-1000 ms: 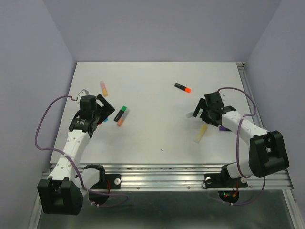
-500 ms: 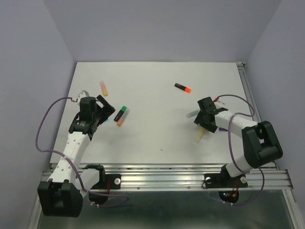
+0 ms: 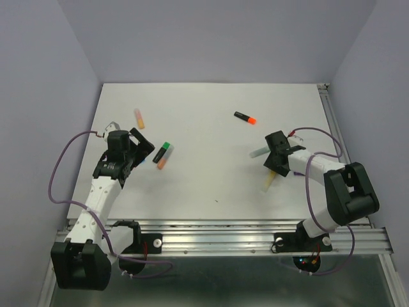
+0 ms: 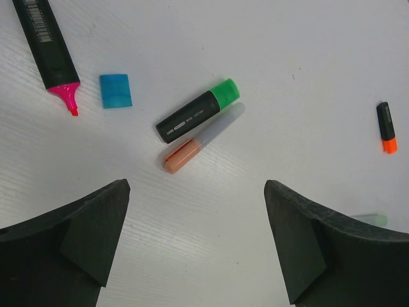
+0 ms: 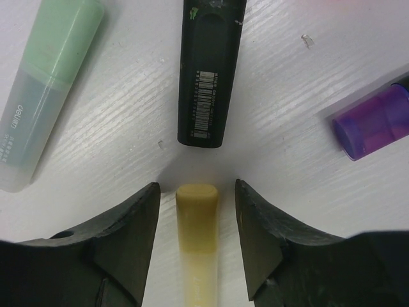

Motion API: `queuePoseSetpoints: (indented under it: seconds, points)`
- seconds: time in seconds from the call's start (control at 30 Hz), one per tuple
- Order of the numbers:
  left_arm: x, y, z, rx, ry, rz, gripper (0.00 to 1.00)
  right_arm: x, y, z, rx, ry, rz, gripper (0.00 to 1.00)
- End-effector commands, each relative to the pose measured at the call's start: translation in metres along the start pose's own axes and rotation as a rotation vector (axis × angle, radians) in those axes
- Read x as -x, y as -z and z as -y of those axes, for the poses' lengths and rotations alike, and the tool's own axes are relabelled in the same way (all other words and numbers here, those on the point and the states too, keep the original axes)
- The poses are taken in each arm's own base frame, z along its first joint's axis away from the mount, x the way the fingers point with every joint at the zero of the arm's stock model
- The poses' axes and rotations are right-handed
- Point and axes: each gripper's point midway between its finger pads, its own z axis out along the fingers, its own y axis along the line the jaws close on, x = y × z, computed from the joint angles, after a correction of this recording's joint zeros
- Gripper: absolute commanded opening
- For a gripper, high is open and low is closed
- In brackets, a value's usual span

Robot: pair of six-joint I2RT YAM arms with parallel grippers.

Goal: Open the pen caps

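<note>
My right gripper (image 5: 197,189) straddles the yellow cap (image 5: 197,214) of a pale yellow highlighter (image 3: 271,180) lying on the table. A narrow gap shows on each side, so its jaws are open and touch nothing. Just ahead lie a black barrel (image 5: 209,70), a mint-green capped pastel highlighter (image 5: 66,35) and a purple cap (image 5: 377,121). My left gripper (image 4: 197,192) hangs wide open and empty above the table. Beyond it lie a green cap (image 4: 225,93) on a black highlighter, a pastel orange highlighter (image 4: 181,155), a loose blue cap (image 4: 115,91) and an uncapped pink highlighter (image 4: 50,51).
An orange-capped black highlighter (image 3: 245,118) lies toward the back centre of the white table (image 3: 211,185). Another pale orange highlighter (image 3: 138,118) lies at the back left. Purple walls close in the table on three sides.
My right gripper has turned and dropped over the yellow highlighter, and its jaws have narrowed around the cap. The left arm has hardly moved.
</note>
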Motion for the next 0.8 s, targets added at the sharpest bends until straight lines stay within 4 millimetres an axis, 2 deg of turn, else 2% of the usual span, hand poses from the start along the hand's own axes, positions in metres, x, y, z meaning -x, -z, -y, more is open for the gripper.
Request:
queuePoseSetpoints:
  seconds: [0.0, 0.23, 0.4, 0.5, 0.53, 0.6, 0.63, 0.67, 0.7, 0.77]
  points:
    - [0.003, -0.004, 0.001, -0.009, 0.008, 0.016, 0.99, -0.020, -0.002, 0.005, 0.015, -0.013, -0.055, 0.54]
    - [-0.003, -0.010, 0.001, -0.013, 0.005, -0.009, 0.99, -0.024, -0.003, 0.003, 0.027, -0.009, -0.067, 0.44]
    - [-0.011, -0.011, 0.017, -0.100, -0.011, -0.061, 0.99, -0.021, 0.001, 0.000, 0.053, -0.017, -0.056, 0.26]
    - [-0.018, -0.008, 0.038, -0.214, -0.057, -0.074, 0.99, -0.015, 0.011, -0.007, 0.112, -0.029, -0.036, 0.20]
    - [-0.030, -0.003, 0.058, -0.299, -0.101, -0.102, 0.99, -0.014, 0.015, -0.015, 0.159, -0.020, -0.041, 0.20]
    - [-0.046, 0.003, 0.079, -0.377, -0.161, -0.132, 0.99, -0.009, 0.029, -0.029, 0.256, -0.018, -0.034, 0.19]
    - [-0.054, 0.006, 0.090, -0.413, -0.201, -0.141, 0.99, -0.008, 0.040, -0.045, 0.358, -0.013, -0.041, 0.19]
    - [-0.077, 0.014, 0.112, -0.490, -0.263, -0.184, 0.99, -0.008, 0.050, -0.055, 0.423, 0.012, -0.039, 0.18]
    - [-0.093, 0.022, 0.126, -0.567, -0.299, -0.224, 0.99, -0.004, 0.068, -0.072, 0.538, 0.016, -0.032, 0.17]
    - [-0.118, 0.031, 0.154, -0.704, -0.336, -0.281, 0.99, -0.007, 0.089, -0.088, 0.658, 0.032, -0.054, 0.14]
